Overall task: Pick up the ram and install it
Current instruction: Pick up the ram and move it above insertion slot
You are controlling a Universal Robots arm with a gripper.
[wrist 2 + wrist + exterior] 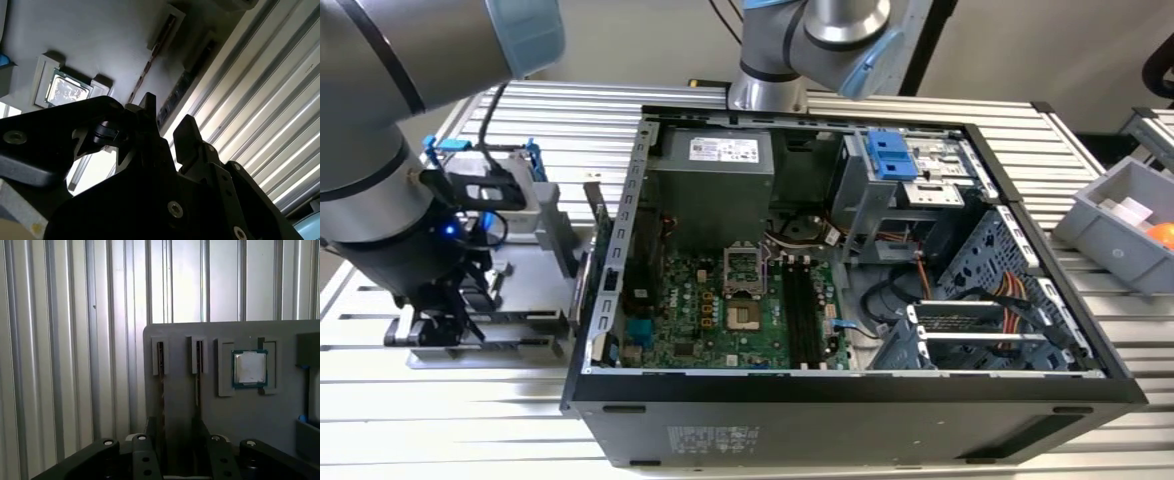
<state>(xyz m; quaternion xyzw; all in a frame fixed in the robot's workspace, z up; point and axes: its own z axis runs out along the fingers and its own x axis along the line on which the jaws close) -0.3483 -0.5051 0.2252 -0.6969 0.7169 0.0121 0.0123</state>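
Ribbed metal counter (50,340), pick step by my read: pincer (177,437) open and empty over the grey tray (180,390), ram (160,360) on edge in its slot beside a second stick (198,360), not yet gripped, and the grasp needs jaws centred on one stick.

The table (400,440) is bare ribbed metal with a satin sheen along its slats. The computer case (854,420) is sheet metal, matt black outside and dull grey inside; its motherboard (707,310) is a glossy green board. The arm (374,150) has a smooth grey shell with glossy blue plastic caps. In the first wrist view the holder tray (180,375) looks like matt grey plastic, and the processor chip (250,367) on it has a brushed silver metal lid. The gripper (176,426) is matt black, with small bright screws.
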